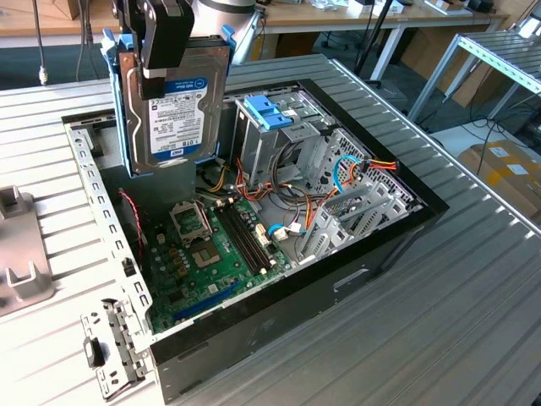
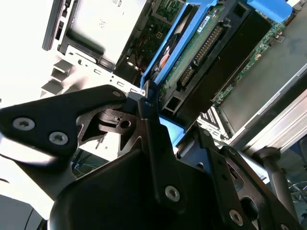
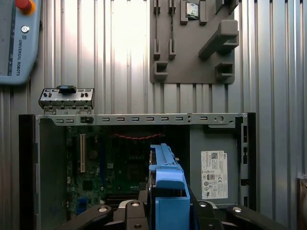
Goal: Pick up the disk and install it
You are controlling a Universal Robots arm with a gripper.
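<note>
The disk (image 1: 173, 106), a silver-grey drive with a white and blue label in a bright blue carrier, hangs upright above the far-left part of the open computer case (image 1: 385, 245). My gripper (image 1: 165, 55) is shut on its top edge. In the first wrist view the carrier's blue end (image 3: 168, 191) juts out between the black fingers (image 3: 132, 211), over the motherboard (image 3: 120, 167). The second wrist view looks along the disk's green circuit side (image 2: 199, 50) and blue rail. A metal drive cage with a blue latch piece (image 1: 266, 110) stands at the case's far side.
Bundled cables (image 1: 338, 173) and the power supply with a white label (image 3: 214, 175) lie inside the case. A grey fixture (image 3: 192, 48), a loose slotted bracket (image 3: 67, 98) and a pendant (image 3: 17, 38) lie on the ribbed table. Cardboard boxes (image 1: 507, 169) sit at the exterior view's right.
</note>
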